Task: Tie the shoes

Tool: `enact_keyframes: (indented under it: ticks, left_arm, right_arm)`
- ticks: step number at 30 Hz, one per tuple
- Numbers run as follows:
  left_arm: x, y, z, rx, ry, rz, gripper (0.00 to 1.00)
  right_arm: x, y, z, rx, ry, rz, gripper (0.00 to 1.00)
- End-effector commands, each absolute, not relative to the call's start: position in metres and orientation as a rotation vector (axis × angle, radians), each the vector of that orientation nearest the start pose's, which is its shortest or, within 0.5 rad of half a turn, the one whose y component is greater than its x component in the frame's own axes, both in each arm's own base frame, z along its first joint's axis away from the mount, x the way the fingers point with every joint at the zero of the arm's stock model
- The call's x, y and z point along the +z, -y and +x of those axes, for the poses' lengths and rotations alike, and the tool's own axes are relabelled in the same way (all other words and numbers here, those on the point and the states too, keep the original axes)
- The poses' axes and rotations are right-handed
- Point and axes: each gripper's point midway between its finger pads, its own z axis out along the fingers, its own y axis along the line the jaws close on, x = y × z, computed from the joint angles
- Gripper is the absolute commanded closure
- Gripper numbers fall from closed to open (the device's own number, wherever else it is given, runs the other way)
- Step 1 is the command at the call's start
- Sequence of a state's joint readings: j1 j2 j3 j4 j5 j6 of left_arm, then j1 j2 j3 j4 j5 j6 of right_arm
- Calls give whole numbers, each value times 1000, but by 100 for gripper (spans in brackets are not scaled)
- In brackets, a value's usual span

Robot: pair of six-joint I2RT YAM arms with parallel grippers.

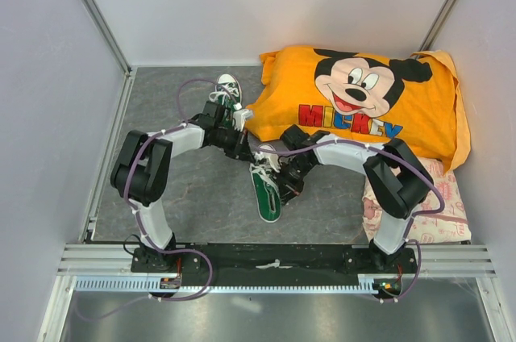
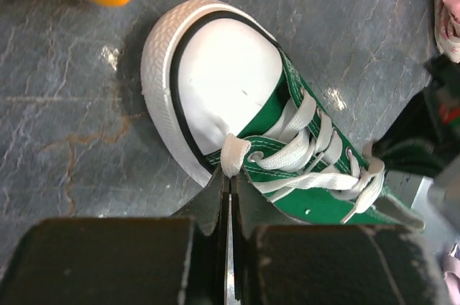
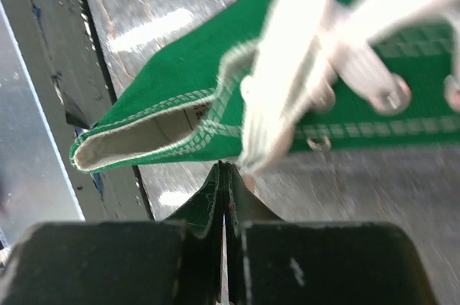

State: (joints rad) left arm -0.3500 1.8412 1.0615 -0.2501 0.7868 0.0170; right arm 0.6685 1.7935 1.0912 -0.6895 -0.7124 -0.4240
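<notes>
Green canvas shoe (image 1: 264,190) with smooth white rubber toe cap (image 2: 223,82) lies mid-way across the veined grey table (image 1: 193,193), left claw (image 2: 230,175) and right claw (image 3: 224,168) each pinched shut on its flat woven lace (image 2: 287,155) (second shoe (image 1: 228,90) sits nearer the far edge).

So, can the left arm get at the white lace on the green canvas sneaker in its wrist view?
Likely yes: the left gripper is shut on a lace loop beside the white toe cap, nothing between.

Grey table (image 1: 201,190) holds far sneaker (image 1: 229,85), near sneaker (image 1: 267,195), orange pillow (image 1: 355,100) and pink cloth (image 1: 435,221).
</notes>
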Motion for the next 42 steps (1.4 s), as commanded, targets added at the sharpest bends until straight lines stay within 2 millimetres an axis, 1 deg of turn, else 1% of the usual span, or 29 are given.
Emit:
enact_keyframes:
  ticks: [1, 4, 5, 7, 8, 9, 10, 11, 12, 14, 15, 16, 17, 18, 21, 25, 27, 29, 30, 32, 33, 34, 35, 37, 38, 39, 40, 41, 42]
  left_arm:
    - [52, 257, 325, -1150, -2383, 735, 98]
    - [54, 258, 326, -1160, -2381, 729, 98]
    - [59, 257, 326, -1153, -2369, 731, 99]
    - [63, 252, 325, -1147, -2360, 735, 98]
    - [71, 249, 325, -1147, -2345, 732, 99]
    - [73, 241, 324, -1158, -2362, 705, 98]
    - [76, 235, 324, -1143, -2349, 725, 99]
    - [78, 231, 324, -1131, -2346, 733, 98]
    - [82, 221, 324, -1098, -2335, 757, 98]
    - [86, 212, 323, -1057, -2318, 800, 97]
    - [87, 206, 319, -1026, -2307, 862, 97]
    - [87, 203, 316, -1008, -2306, 892, 97]
    - [87, 200, 317, -976, -2284, 945, 96]
    - [88, 198, 315, -963, -2276, 966, 96]
    - [85, 191, 312, -917, -2284, 1005, 96]
    - [79, 184, 314, -847, -2299, 1027, 96]
    - [78, 183, 316, -833, -2293, 1041, 95]
    - [78, 183, 316, -833, -2296, 1038, 91]
    - [78, 183, 315, -835, -2296, 1039, 89]
    - [75, 182, 314, -828, -2307, 1038, 80]
    - [75, 180, 313, -824, -2311, 1037, 78]
    - [75, 179, 312, -816, -2313, 1038, 73]
    - [72, 176, 310, -797, -2327, 1036, 71]
    - [74, 171, 310, -770, -2330, 1025, 65]
    - [73, 167, 310, -753, -2331, 1022, 64]
    - [76, 162, 311, -744, -2327, 1004, 61]
    - [78, 159, 311, -743, -2324, 995, 59]
    - [76, 155, 309, -739, -2328, 993, 58]
    - [79, 152, 308, -730, -2315, 998, 57]
  right_arm:
    - [46, -296, 178, 1172, -2324, -1554, 100]
    - [44, -295, 180, 1153, -2333, -1550, 100]
    - [47, -294, 182, 1137, -2328, -1545, 100]
    - [52, -288, 184, 1133, -2333, -1522, 100]
    - [61, -283, 192, 1128, -2330, -1475, 100]
    - [64, -278, 192, 1134, -2338, -1453, 100]
    - [69, -275, 193, 1145, -2334, -1431, 100]
    - [80, -268, 201, 1143, -2325, -1374, 100]
    - [82, -264, 199, 1153, -2328, -1352, 100]
    - [92, -256, 201, 1166, -2326, -1286, 100]
    - [92, -252, 199, 1177, -2337, -1266, 100]
    - [95, -249, 199, 1191, -2339, -1233, 100]
    - [96, -248, 200, 1198, -2340, -1213, 100]
    - [94, -244, 198, 1214, -2374, -1169, 100]
    - [91, -236, 203, 1230, -2416, -1068, 100]
    - [86, -222, 215, 1231, -2461, -956, 100]
    - [85, -214, 225, 1220, -2476, -899, 100]
    - [80, -211, 229, 1252, -2523, -830, 94]
    - [84, -213, 231, 1289, -2516, -814, 85]
    - [79, -210, 234, 1328, -2573, -715, 78]
    - [77, -208, 234, 1348, -2590, -676, 72]
    - [74, -205, 234, 1370, -2614, -624, 70]
    - [72, -198, 238, 1376, -2650, -516, 69]
    - [70, -189, 237, 1407, -2664, -434, 62]
    - [69, -180, 241, 1378, -2667, -408, 59]
    - [71, -178, 243, 1344, -2639, -460, 57]
    - [79, -176, 247, 1304, -2599, -503, 52]
    - [81, -173, 253, 1240, -2578, -536, 47]
    - [86, -172, 259, 1200, -2538, -585, 38]
